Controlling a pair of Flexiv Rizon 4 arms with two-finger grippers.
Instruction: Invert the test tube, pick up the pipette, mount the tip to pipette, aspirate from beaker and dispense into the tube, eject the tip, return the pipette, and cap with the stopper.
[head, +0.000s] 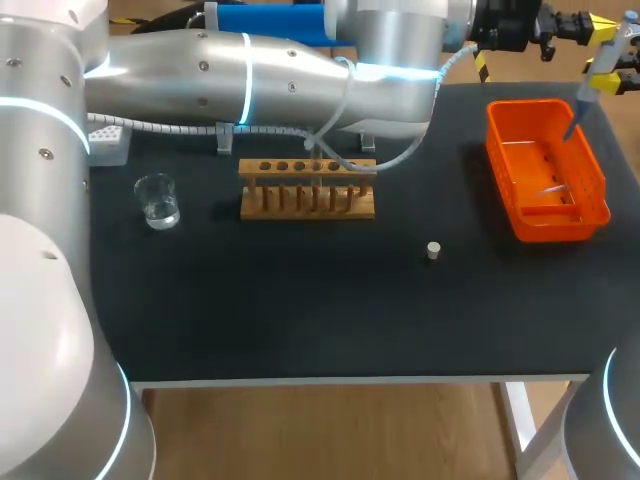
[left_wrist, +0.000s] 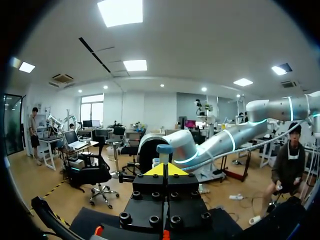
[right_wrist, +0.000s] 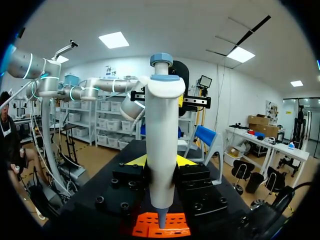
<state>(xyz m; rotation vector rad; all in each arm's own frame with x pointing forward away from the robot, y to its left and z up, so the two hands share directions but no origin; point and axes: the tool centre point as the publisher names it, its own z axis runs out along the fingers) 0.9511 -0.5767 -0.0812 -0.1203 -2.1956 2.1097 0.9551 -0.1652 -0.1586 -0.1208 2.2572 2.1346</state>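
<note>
Both arms meet above the orange plastic bin (head: 500, 150) — the right place, I judge, to drop a spent tip. My right gripper (right_wrist: 161, 162) clamps the white-and-blue pipette (right_wrist: 161, 125) upright between its fingers, nozzle over the bin. My left gripper (left_wrist: 165, 169) has its yellow tips pressed together, empty — the plunger cap sits just ahead of them.

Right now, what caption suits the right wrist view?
Right tool holds the white pipette, nozzle down, over the orange bin.

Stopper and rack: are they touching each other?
Apart. The head view shows the stopper alone on the table, with bare surface between it and the rack.
</note>
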